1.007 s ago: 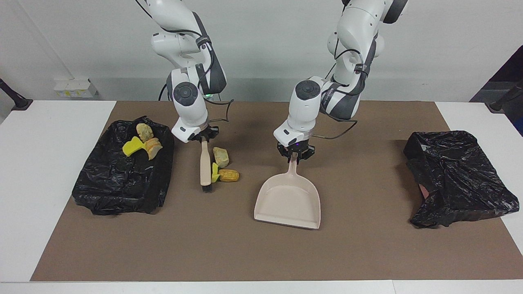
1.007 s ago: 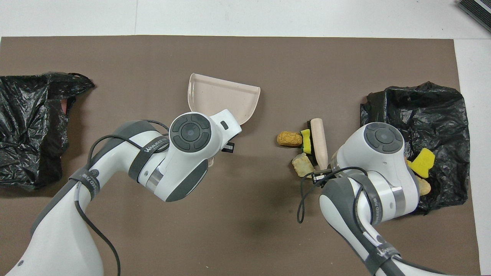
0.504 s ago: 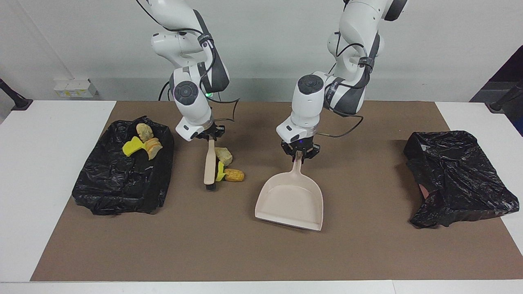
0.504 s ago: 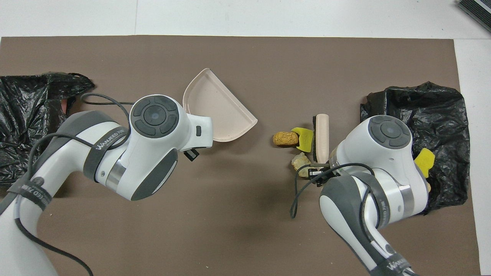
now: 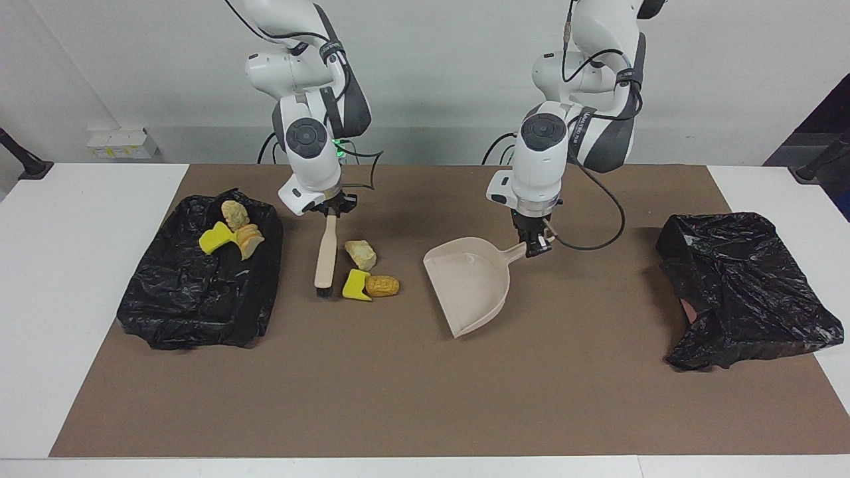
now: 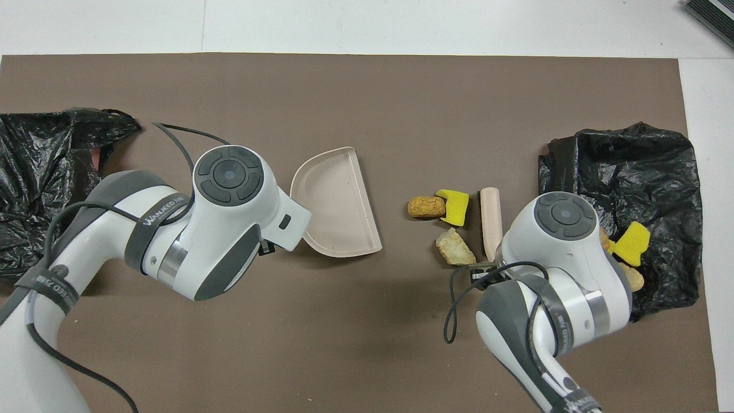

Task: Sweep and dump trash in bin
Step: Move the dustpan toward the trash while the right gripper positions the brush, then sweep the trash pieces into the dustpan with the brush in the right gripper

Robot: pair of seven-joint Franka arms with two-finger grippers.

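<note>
Beige brush [image 5: 325, 255] clamped by right gripper [image 5: 330, 211], beside loose trash [image 5: 363, 270]; dustpan [image 5: 470, 282] (tilted) clamped by left gripper [image 5: 536, 244]; black bags [image 5: 199, 285] at both ends.

Overhead, the right arm's wrist hides part of the trash [image 6: 629, 244] in the bag [image 6: 648, 166] (some scraps).

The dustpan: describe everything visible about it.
The dustpan is pale beige, seemingly plastic, a shallow scoop with raised walls and a short handle. The left claw is shut on that handle. The pan is empty, its open mouth turned toward the loose trash, apart from it, low over the brown mat.
</note>
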